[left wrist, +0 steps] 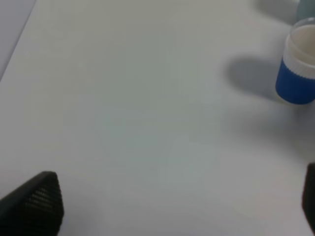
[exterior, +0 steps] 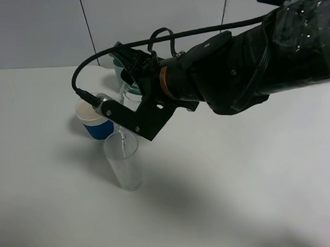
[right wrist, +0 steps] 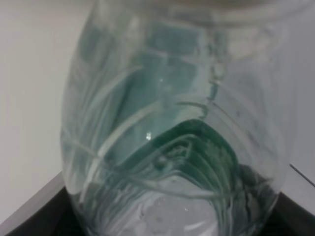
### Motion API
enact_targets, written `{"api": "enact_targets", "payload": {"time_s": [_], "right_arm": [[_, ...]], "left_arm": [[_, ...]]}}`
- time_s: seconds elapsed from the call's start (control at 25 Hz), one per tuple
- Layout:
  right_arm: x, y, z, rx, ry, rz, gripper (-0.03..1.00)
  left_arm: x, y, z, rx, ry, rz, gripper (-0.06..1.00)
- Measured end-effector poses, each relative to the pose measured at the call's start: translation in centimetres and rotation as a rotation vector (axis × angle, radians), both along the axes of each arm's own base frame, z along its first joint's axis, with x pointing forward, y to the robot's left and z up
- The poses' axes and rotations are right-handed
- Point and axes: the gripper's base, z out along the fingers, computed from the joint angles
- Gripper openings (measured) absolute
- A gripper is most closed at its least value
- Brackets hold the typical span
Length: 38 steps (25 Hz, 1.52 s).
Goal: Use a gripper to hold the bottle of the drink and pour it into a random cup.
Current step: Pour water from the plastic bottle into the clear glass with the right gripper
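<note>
Bottle is tipped mouth-down over the tall glass. A thin stream runs from it into the glass mouth, so the pour looks under way.

Right gripper: jaws clenched on the bottle body. It's held above the glass, off the counter.

Done: grasp, lift, tilt. Left, as I read it: finish the pour, right the bottle, set it down. Can't read the fill level in the glass; it looks low. Right wrist view shows liquid in the bottle.

Materials:
- Bottle: thin clear plastic with ribbed, curved walls; dark green label shows through. Probably flexes under squeeze.
- Glass: colourless, straight-sided, narrow and tall. Tip risk if bumped.
- Blue cup: opaque, white rim band, just beside the glass.
- Teal cup: behind, mostly hidden by the arm.
- Counter: matte white, smooth.

Left gripper: jaws spread wide, nothing between them, high over bare counter, well clear of the pour.
</note>
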Motion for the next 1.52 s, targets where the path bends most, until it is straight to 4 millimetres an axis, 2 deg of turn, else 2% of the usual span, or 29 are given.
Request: {"api": "enact_targets", "payload": {"time_s": [0.84, 1.52], "right_arm": [[-0.13, 0.06, 0.04, -0.015, -0.015, -0.001, 0.55], [-0.24, 0.84, 0.95, -0.008, -0.047, 0.021, 0.55]], "left_arm": [[0.0, 0.0, 0.0, 0.0, 0.0, 0.0, 0.98], [0.0, 0.0, 0.0, 0.0, 0.0, 0.0, 0.98]]}}
